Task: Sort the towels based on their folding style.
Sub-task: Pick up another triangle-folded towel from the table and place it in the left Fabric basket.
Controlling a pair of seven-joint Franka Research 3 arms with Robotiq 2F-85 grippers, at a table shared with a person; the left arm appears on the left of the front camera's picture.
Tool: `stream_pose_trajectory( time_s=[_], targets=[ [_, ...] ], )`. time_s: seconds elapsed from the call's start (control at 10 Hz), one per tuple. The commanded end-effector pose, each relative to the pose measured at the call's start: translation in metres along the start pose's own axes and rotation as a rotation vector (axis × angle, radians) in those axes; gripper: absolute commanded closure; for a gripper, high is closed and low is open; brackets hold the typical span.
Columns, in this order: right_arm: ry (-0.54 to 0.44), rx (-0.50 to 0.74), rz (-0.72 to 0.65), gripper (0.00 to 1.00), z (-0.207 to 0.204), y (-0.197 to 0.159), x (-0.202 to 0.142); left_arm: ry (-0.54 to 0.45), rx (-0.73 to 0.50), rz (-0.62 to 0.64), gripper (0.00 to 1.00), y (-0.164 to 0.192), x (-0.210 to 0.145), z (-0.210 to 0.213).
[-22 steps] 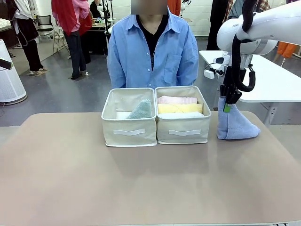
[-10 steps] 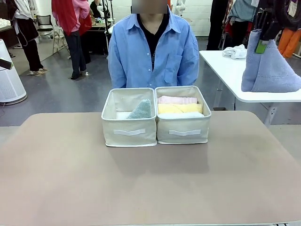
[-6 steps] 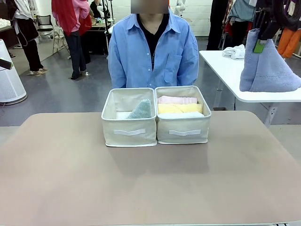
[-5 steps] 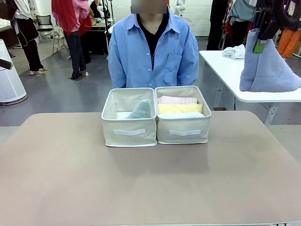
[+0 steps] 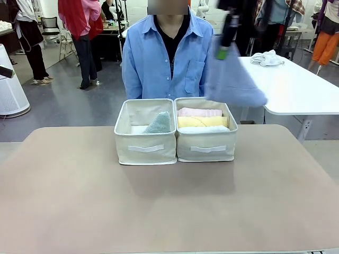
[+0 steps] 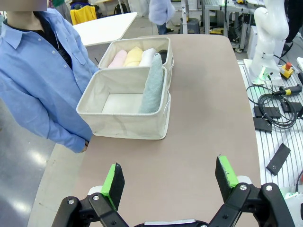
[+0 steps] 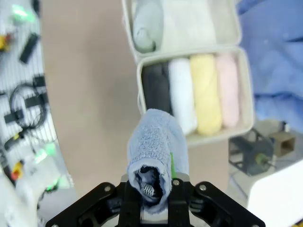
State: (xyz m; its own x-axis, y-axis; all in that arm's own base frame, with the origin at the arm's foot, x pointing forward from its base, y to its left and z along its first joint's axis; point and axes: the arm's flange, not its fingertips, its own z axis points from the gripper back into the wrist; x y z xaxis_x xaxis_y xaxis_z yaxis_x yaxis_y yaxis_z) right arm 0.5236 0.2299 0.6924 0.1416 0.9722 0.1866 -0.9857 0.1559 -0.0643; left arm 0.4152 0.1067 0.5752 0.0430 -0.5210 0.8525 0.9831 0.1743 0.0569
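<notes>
Tan table (image 5: 169,201) in a busy workroom, two beige fabric bins side by side on it. Light blue cone towel (image 5: 233,79) up in the air, blurred, above the far right corner of the rolled-towel bin (image 5: 206,148). Pinched at its top by the right gripper (image 5: 223,52), fingers pressed together on the cloth, as seen from the right wrist too. Inside the rolled-towel bin, packed side by side from the far wall forward: pink roll (image 5: 199,112), yellow roll (image 5: 203,121), white roll (image 5: 204,129), dark grey roll (image 7: 155,94). Touching the rolled-towel bin on its left, the second bin (image 5: 144,148), with the grey-green cone towel (image 5: 159,123) lying at the end nearest the rolled-towel bin. Behind the rolled-towel bin, a person in a blue shirt (image 5: 172,53). Well apart from the rolled-towel bin, over bare table, the left gripper (image 6: 170,177), fingers spread wide, gripping nothing.
</notes>
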Motion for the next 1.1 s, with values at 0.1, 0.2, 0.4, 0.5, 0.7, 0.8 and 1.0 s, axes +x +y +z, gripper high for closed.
stream_pose_trajectory(
  time_s=[0.1,0.2,0.4,0.5,0.7,0.8,1.0],
  targets=[
    [-0.063,-0.055,-0.001,0.82,-0.008,-0.021,0.058,-0.004,0.002,-0.004,0.0,-0.001,0.001,0.002],
    [-0.077,-0.063,0.039,0.82,-0.014,-0.021,0.081,-0.004,0.002,-0.004,0.0,-0.001,0.001,0.002],
    [-0.107,-0.087,0.08,0.82,-0.021,-0.023,0.11,-0.004,0.002,-0.004,0.0,-0.001,0.001,0.002],
    [-0.125,-0.109,0.087,0.82,-0.023,-0.024,0.117,-0.004,0.002,-0.004,0.0,-0.001,0.001,0.002],
    [-0.115,-0.076,0.088,0.82,-0.032,-0.012,0.105,-0.004,0.002,-0.004,0.0,-0.001,0.001,0.002],
    [-0.115,-0.076,0.088,0.82,-0.032,-0.012,0.105,-0.004,0.002,-0.004,0.0,-0.001,0.001,0.002],
    [-0.115,-0.076,0.088,0.82,-0.032,-0.012,0.105,-0.004,0.002,-0.004,0.0,-0.001,0.001,0.002]
  ],
)
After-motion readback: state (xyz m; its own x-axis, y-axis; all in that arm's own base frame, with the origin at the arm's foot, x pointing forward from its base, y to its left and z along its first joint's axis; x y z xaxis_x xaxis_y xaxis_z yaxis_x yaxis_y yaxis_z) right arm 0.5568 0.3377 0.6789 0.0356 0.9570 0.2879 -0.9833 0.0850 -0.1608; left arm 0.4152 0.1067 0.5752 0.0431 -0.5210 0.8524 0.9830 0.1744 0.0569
